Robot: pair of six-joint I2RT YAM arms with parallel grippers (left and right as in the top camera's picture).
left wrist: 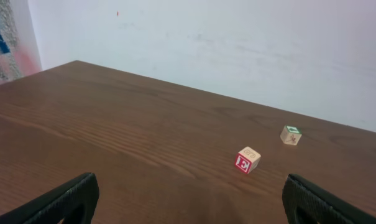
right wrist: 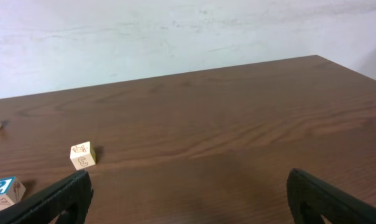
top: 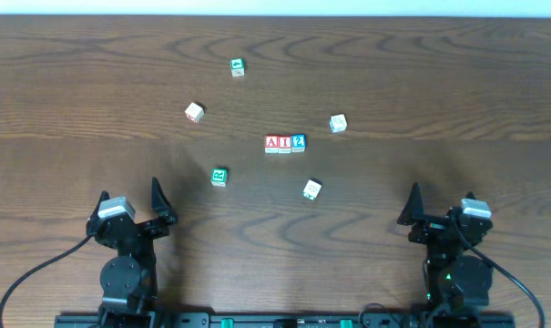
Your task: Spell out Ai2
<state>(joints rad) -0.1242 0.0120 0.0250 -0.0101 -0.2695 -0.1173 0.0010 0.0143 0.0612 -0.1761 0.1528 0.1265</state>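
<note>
Three letter blocks stand in a touching row at the table's middle: a red A block (top: 271, 143), a red I block (top: 284, 143) and a blue 2 block (top: 298, 142). The blue 2 block also shows in the right wrist view (right wrist: 1, 188) at the left edge. My left gripper (top: 129, 196) is open and empty near the front left edge. My right gripper (top: 441, 202) is open and empty near the front right edge. Both sit well back from the row. Each wrist view shows its two black fingertips wide apart over bare wood (left wrist: 188, 199) (right wrist: 188, 199).
Loose blocks lie around the row: a green one (top: 238, 66) at the back, a red-lettered one (top: 194, 112) at left, a green one (top: 219, 177), a white one (top: 338, 123) at right, and one (top: 312, 189) in front.
</note>
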